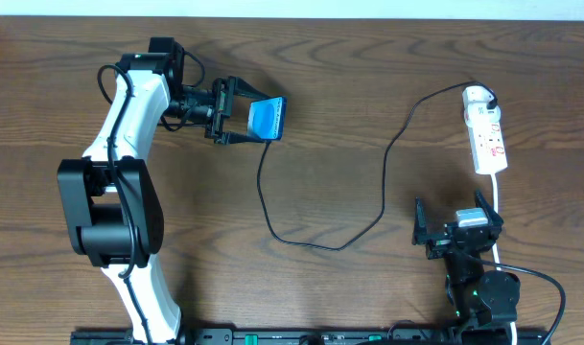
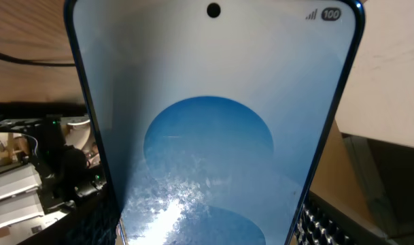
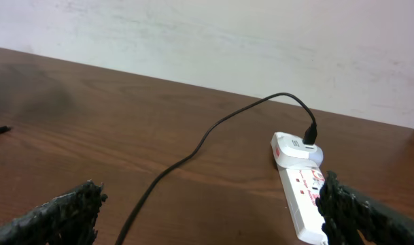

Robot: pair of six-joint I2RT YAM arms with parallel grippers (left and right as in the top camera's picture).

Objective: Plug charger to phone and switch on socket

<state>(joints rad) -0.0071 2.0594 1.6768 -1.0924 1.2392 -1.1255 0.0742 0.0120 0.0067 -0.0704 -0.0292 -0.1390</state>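
The phone [image 1: 268, 118] is pinched by the left fingers [image 1: 236, 140]; the right fingers [image 3: 57, 218] are spread wide (socket [image 3: 302, 197] ahead of them).

The bench [image 1: 368, 57] is showing dark brown wood with wavy, darker grain. At eleven o'clock in the overhead view, the phone [image 1: 268, 119] is glowing bright blue. In the left wrist view its display is fading from pale bluish white into a deeper blue circle, framed by a navy rim. The charger [image 1: 392, 153] is running black and ending in a white adapter at two o'clock. The socket [image 1: 490, 144] is showing white with red markings. The left arm [image 1: 128, 105] is wearing white shells with black joints. The right end effector [image 3: 210, 218] is showing rough black pads. The wall [image 3: 193, 41] is looking off-white and faintly mottled.
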